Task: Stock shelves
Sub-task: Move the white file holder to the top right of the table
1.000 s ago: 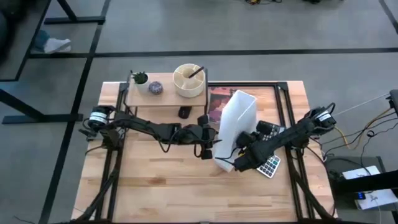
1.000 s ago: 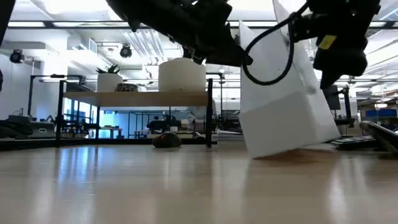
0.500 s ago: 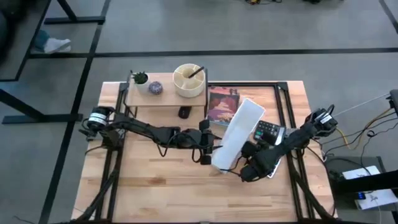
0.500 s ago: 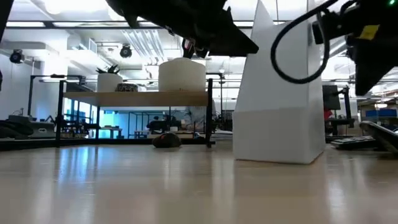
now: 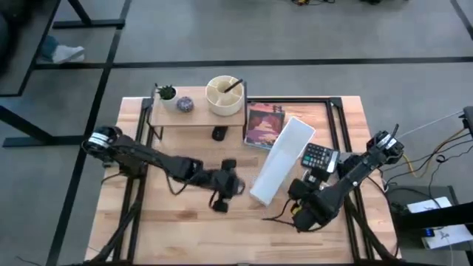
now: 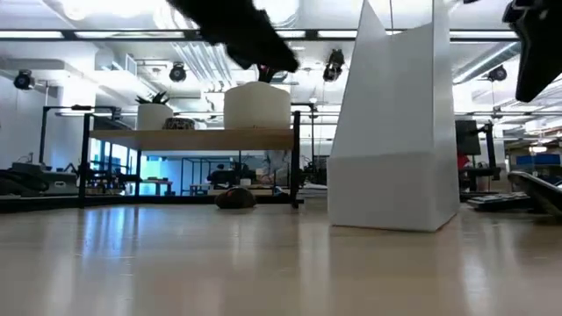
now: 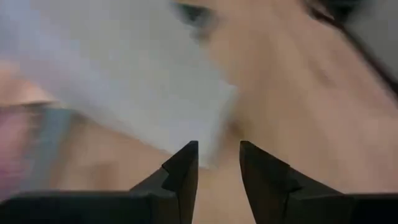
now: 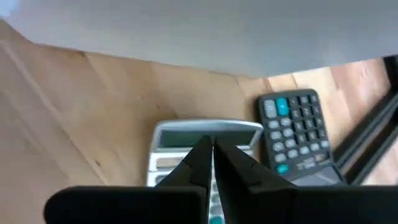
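The shelves (image 5: 198, 117) (image 6: 193, 138) stand at the table's far left on thin black legs, carrying a small plant (image 5: 167, 94), a purple object (image 5: 184, 105) and a round beige pot (image 5: 225, 95). A white file holder (image 5: 281, 159) (image 6: 395, 149) stands on its base at mid-table. My left gripper (image 5: 222, 195) (image 7: 217, 155) is open, left of the holder and clear of it. My right gripper (image 5: 303, 213) (image 8: 212, 144) is shut and raised above a silver calculator (image 8: 205, 140), near-right of the holder.
A black mouse (image 5: 218, 134) (image 6: 235, 198) lies by the shelf's near right leg. A book (image 5: 264, 125) lies flat right of the shelf. A black calculator (image 5: 319, 157) (image 8: 297, 134) lies right of the file holder. Bare wood runs along the near edge.
The white file holder was tipped between both grippers a second ago; it has come down flat onto its base and stands upright. My left gripper has drawn back toward the table's near left. My right gripper has pulled away toward the near edge and risen.
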Tool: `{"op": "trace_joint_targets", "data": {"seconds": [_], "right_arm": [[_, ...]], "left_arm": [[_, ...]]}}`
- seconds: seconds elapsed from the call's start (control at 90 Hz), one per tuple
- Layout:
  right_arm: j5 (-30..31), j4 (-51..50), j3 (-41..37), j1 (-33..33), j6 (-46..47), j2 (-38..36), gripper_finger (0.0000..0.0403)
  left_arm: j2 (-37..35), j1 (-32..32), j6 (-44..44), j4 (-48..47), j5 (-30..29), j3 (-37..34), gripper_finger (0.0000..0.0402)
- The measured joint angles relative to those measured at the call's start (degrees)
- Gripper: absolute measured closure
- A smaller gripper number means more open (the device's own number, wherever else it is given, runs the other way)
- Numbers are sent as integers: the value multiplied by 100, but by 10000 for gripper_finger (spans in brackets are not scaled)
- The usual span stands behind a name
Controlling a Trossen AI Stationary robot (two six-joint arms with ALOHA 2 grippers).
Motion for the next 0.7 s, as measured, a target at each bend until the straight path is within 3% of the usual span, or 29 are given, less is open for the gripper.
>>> {"op": "trace_joint_targets", "data": {"seconds": [0.133,0.344,0.544,0.7], "right_arm": [[44,394,0,-10,-7,0,403],[-354,1051,0,-7,-229,0,403],[-1619,2675,-150,-3,-1325,227,403],[-1737,3697,-254,-19,-1700,603,403]], "left_arm": [[218,-119,-93,314,2,-404,303],[780,80,55,2034,-14,-931,303],[1377,428,165,2606,-22,-732,303],[1788,606,207,2618,-21,-397,303]]}}
